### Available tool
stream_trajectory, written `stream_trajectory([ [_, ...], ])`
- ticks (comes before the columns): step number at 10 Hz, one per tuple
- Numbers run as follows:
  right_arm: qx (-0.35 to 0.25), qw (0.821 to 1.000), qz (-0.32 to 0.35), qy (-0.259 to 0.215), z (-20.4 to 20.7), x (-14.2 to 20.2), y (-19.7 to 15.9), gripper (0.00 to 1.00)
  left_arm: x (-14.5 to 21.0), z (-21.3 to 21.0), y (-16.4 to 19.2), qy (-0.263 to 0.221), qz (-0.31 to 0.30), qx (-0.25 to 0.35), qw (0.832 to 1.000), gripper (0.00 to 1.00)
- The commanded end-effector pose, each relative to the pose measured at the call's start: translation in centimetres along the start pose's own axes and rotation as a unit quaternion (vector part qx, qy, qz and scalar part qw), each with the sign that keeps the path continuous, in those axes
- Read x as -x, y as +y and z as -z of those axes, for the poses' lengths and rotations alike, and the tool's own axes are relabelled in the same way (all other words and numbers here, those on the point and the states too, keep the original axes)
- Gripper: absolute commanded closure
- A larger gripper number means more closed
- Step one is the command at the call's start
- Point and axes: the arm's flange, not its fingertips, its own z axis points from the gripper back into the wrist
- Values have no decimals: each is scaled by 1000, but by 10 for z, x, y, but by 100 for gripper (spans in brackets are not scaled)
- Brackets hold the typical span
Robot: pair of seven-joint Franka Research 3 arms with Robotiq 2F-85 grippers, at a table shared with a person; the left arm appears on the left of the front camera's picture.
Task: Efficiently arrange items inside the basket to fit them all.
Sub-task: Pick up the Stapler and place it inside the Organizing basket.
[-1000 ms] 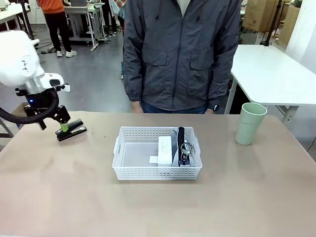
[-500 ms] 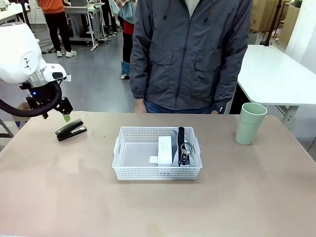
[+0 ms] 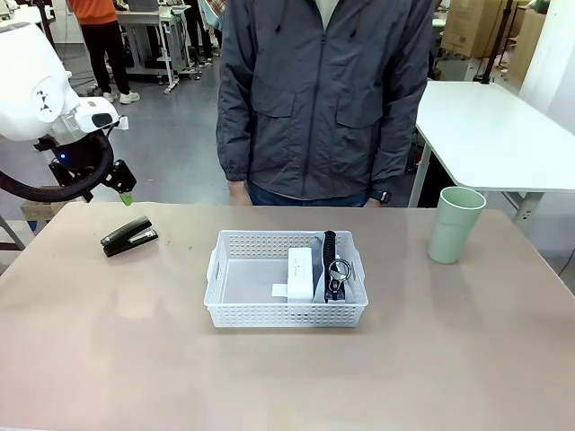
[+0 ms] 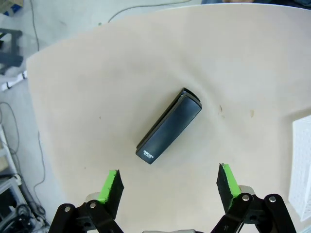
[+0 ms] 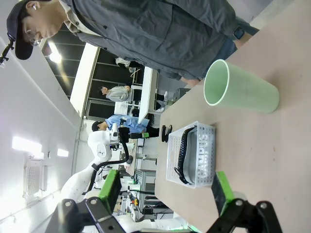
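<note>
The black stapler [image 3: 128, 236] is seen lying flat on the tabletop [image 3: 135, 359] near its far left corner, well apart from the white basket [image 3: 286, 316], which is set at the middle of the tabletop. The left gripper [image 3: 126, 187] is held in the air above and just in front of the stapler, its green-padded fingers spread wide with nothing between them. In the left wrist view the stapler [image 4: 168, 126] is shown lying diagonally beyond the open gap of the gripper [image 4: 170, 185], untouched. Inside the basket, a white box [image 3: 300, 272] is laid right of centre, and a grey zip pouch [image 3: 331, 260] with black trim is stood on edge between the box and the right wall. The left half of the basket floor is left bare. A pale green cup [image 3: 456, 224] is stood upright to the right of the basket, apart from it. In the right wrist view the right gripper [image 5: 165, 191] is likewise seen spread and unloaded, with the cup [image 5: 240, 90] and basket [image 5: 192, 155] ahead.
</note>
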Motion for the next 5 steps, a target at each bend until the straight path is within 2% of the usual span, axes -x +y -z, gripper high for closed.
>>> stream_trajectory([
  [1,-4,1000,-3,0,-1,0,0,0,0,3,2,4,2,-6,1000,0],
  [3,-4,1000,-3,0,-1,0,0,0,0,2,0,2,0,0,1000,0],
  [4,-4,1000,-3,0,-1,0,0,0,0,2,1,-13,52,-7,999,0],
  [5,-4,1000,-3,0,-1,0,0,0,-2,5,-2,-12,120,9,993,0],
])
